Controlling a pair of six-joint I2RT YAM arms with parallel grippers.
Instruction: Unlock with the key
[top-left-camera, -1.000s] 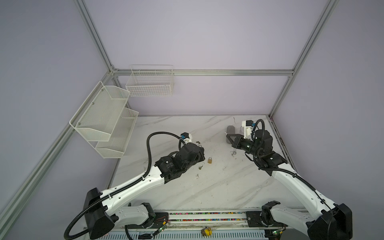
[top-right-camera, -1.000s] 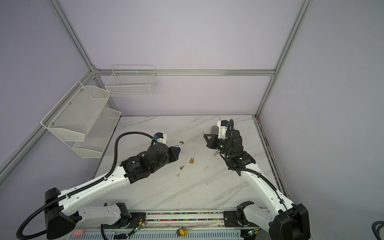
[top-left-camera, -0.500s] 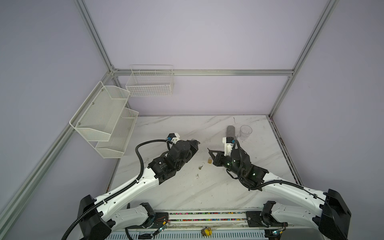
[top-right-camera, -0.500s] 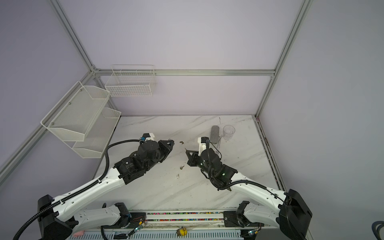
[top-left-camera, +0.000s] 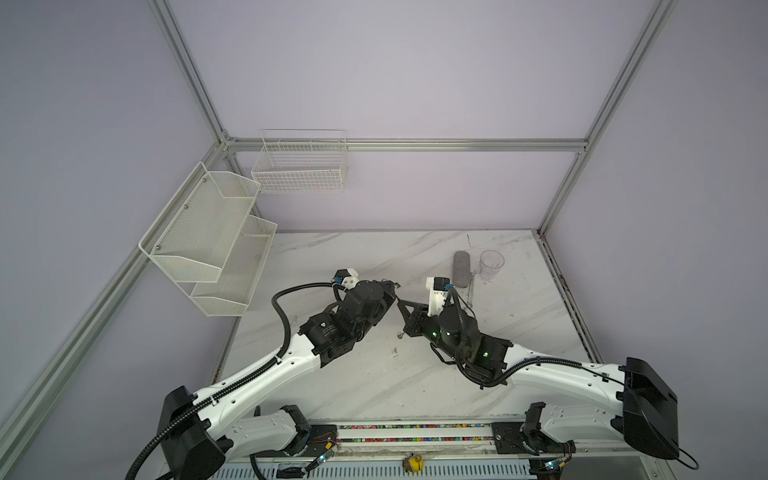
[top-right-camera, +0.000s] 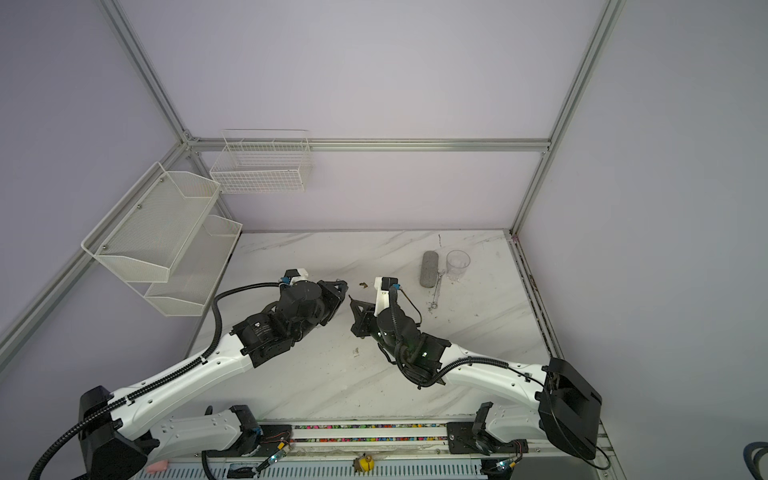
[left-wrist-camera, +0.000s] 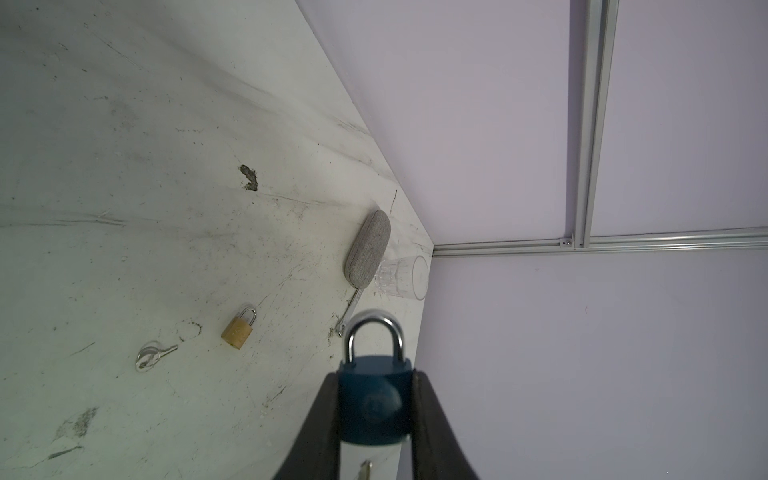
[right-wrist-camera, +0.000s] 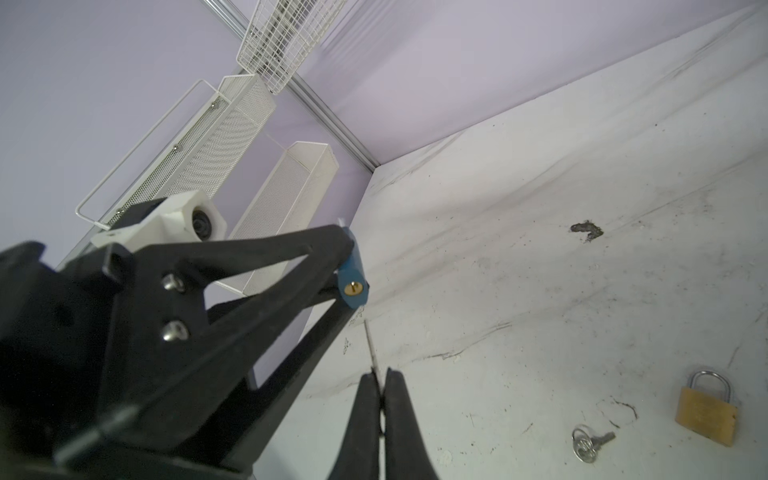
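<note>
- Left pincer (left-wrist-camera: 375, 380) is clamped on the flat sides of the blue padlock (left-wrist-camera: 374, 415), holding it up off the table (left-wrist-camera: 124, 208). The shackle (left-wrist-camera: 376, 332) is shut and points away from the wrist.
- Right pincer (right-wrist-camera: 379, 376) is pinched fully down on the key (right-wrist-camera: 371, 345), with the blade aimed at the lock's base.
- From the right wrist view, I judge the key tip to be still a little short of the brass keyway (right-wrist-camera: 353, 287), off-line and not yet in.
- If I push now, the tip could skid across the base because it isn't lined up.
- That shove could twist the thin key in its grip, or pivot the padlock in the left grip, and either could drop.
- A dropped key could land by the brass padlock (right-wrist-camera: 706, 415) and spare key (right-wrist-camera: 590, 444) and get confused with them.
</note>
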